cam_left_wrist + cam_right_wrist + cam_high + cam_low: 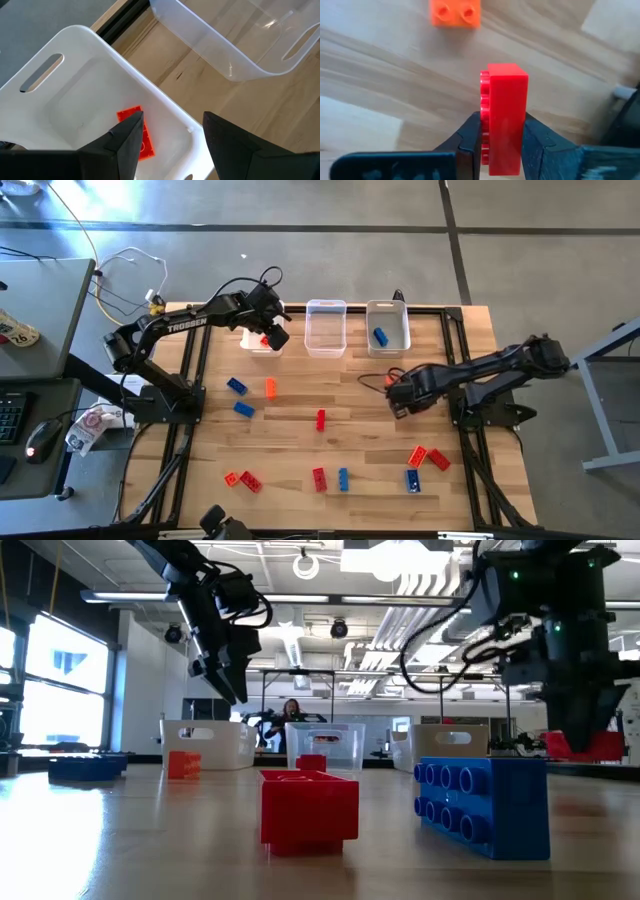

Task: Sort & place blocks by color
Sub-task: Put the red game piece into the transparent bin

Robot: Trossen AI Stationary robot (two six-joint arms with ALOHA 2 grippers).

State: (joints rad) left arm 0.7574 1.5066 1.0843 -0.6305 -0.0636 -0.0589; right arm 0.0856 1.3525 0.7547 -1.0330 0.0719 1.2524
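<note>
Your left arm is showing the white lettering TROSSEN (187, 325) as it reaches across the wooden worktop (300, 450) toward the back row of bins. Its left hand (272, 335) is hanging over the left bin (75, 95) with its fingers spread apart and gripping nothing, while a red block (142, 135) is lying on that bin's floor just below them. Beside it, the middle bin (326, 328) is standing with no block showing inside, and the right bin (388, 326) is holding a blue block (380, 336).

Loose blocks are lying scattered over the front half of the worktop: two blue ones (237, 386) and an orange one (271, 388) at the left, a red one (320, 419) near the centre, and mixed red, orange and blue pieces (343, 478) along the near edge.

At the right, your right hand (398, 394) is hovering above the worktop, its fingers (465, 135) clamped on a red brick (506, 117) held level, studs facing sideways, with an orange brick (456, 12) lying on the wood beyond it.
</note>
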